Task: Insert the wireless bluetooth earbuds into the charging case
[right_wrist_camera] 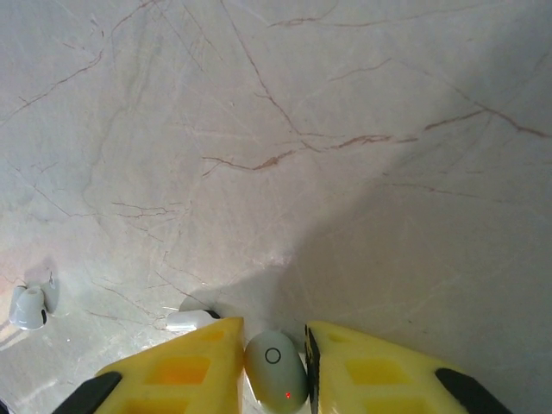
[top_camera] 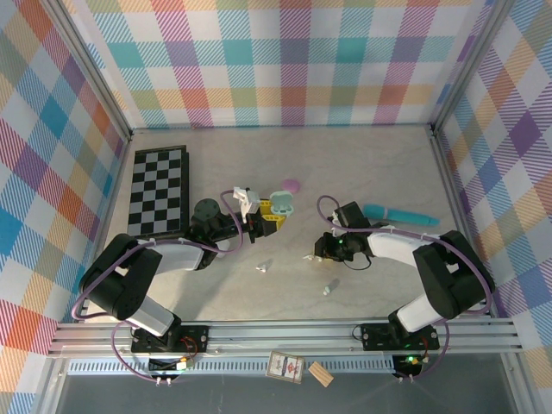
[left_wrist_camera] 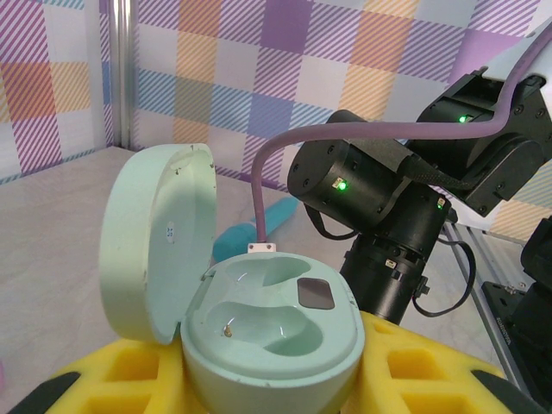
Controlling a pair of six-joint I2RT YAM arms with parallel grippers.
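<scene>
The mint charging case (left_wrist_camera: 276,345) sits with its lid (left_wrist_camera: 155,241) swung open. Both of its wells are empty. My left gripper (left_wrist_camera: 274,384) is shut on the case body, which shows from above as the case (top_camera: 281,204) beyond the left gripper (top_camera: 261,218). My right gripper (right_wrist_camera: 274,335) is down at the table with its yellow fingers (right_wrist_camera: 185,366) part open around a pale earbud (right_wrist_camera: 276,373) that has a red light. From above, the right gripper (top_camera: 317,252) is at table centre. Two loose earbuds (top_camera: 263,267) (top_camera: 328,289) lie on the table.
A small white piece (right_wrist_camera: 191,320) lies against the outer side of my right gripper's left finger, and another earbud (right_wrist_camera: 30,306) lies further left. A teal wand (top_camera: 401,214) lies right of centre, a purple item (top_camera: 291,185) behind the case, and a chessboard (top_camera: 158,191) at left.
</scene>
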